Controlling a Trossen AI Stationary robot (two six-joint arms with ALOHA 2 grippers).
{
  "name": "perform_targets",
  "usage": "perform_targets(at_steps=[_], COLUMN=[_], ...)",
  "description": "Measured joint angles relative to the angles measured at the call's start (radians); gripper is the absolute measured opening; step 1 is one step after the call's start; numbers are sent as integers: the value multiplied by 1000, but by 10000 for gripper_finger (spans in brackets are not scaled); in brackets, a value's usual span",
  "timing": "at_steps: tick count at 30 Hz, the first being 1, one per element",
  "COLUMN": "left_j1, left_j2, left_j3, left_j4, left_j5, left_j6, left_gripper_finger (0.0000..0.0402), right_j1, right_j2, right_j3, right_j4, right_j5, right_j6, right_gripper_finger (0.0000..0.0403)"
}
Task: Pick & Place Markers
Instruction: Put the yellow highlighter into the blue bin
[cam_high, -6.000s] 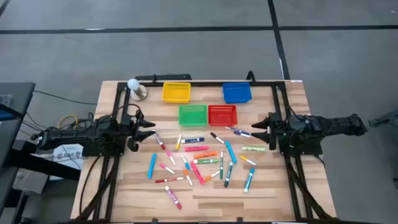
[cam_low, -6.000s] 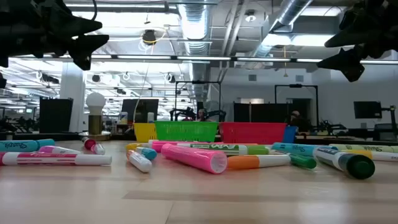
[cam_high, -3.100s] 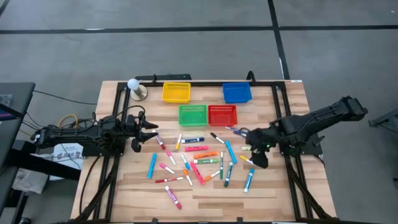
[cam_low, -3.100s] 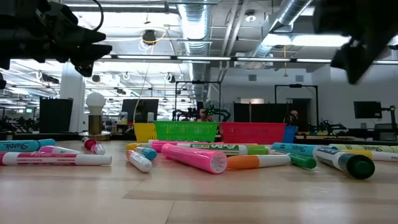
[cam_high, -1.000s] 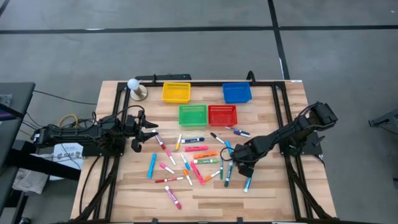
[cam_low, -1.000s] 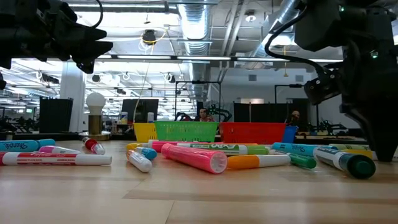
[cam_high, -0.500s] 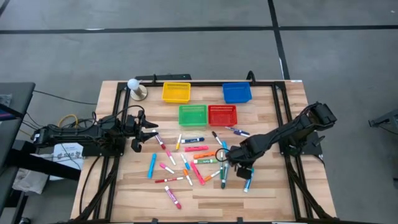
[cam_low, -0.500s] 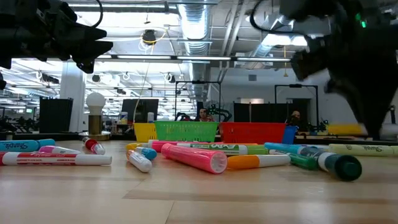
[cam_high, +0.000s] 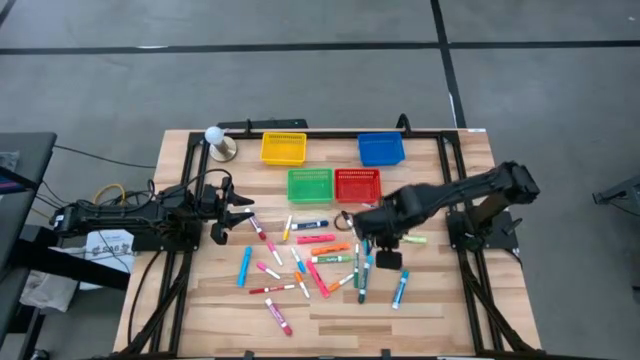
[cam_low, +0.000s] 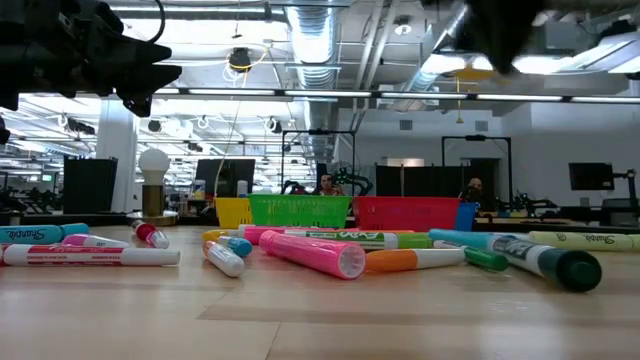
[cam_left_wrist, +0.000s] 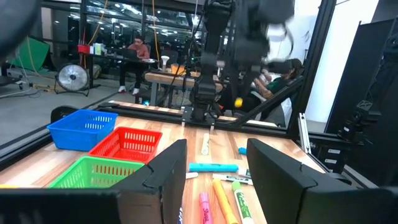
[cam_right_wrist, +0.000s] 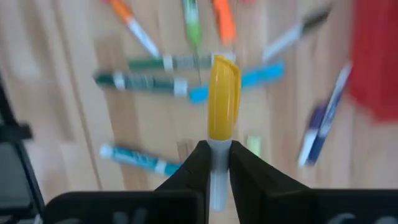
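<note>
Several coloured markers (cam_high: 320, 258) lie scattered on the wooden table (cam_high: 450, 300), in front of the baskets. My right gripper (cam_high: 368, 242) hangs over the right part of that scatter, pointing down, shut on a marker with a yellow cap (cam_right_wrist: 224, 99) and a white barrel. In the low view only a dark blur of this arm (cam_low: 500, 30) shows at the top. My left gripper (cam_left_wrist: 214, 168) waits open at the table's left side (cam_high: 240, 210), with nothing between its fingers. My right gripper pinches the marker's white barrel (cam_right_wrist: 216, 158) between its two fingers (cam_right_wrist: 193, 163), just behind the yellow cap. The fingers come from above and lie across the marker. The cap end sticks out past the fingers, and the marker is lifted clear of the table.
Four mesh baskets stand toward the far edge: yellow (cam_high: 283, 149), blue (cam_high: 380, 149), green (cam_high: 310, 184) and red (cam_high: 357, 184). A white bulb on a stand (cam_high: 215, 140) sits at the far left corner. People sit at desks in the room beyond.
My right gripper has risen from the table's right part with the yellow-capped marker and gone a little left, rolling its wrist. The marker is now lifted clear. A green-capped marker at the near right has shifted slightly.
</note>
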Motion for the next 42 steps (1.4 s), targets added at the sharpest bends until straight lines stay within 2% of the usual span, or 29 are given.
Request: perform_targets(at_steps=[7, 9, 16, 18, 22, 24, 26, 34, 37, 42], left_j1=[0, 0, 0, 0, 0, 0, 0, 0, 0, 0], left_j2=[0, 0, 0, 0, 0, 0, 0, 0, 0, 0], left_j3=[0, 0, 0, 0, 0, 0, 0, 0, 0, 0], left_j4=[7, 10, 14, 14, 14, 17, 21, 28, 30, 36], left_j5=[0, 0, 0, 0, 0, 0, 0, 0, 0, 0], left_j6=[0, 0, 0, 0, 0, 0, 0, 0, 0, 0], left_gripper_finger=[167, 167, 167, 167, 167, 167, 167, 167, 167, 167], right_j1=[-77, -99, -160, -168, -177, -183, -189, -269, -335, -491], right_j2=[0, -1, -1, 5, 7, 7, 7, 7, 5, 9], right_j3=[183, 211, 224, 224, 224, 224, 224, 224, 224, 224], right_j4=[139, 211, 476, 509, 504, 492, 457, 152, 120, 123], right_j5=[-17, -69, -360, -391, -391, -368, -302, 119, 242, 291], right_j6=[-162, -205, -260, -259, -250, -223, -198, -223, -302, -551], right_gripper_finger=[34, 32, 39, 36, 29, 29, 34, 36, 34, 44])
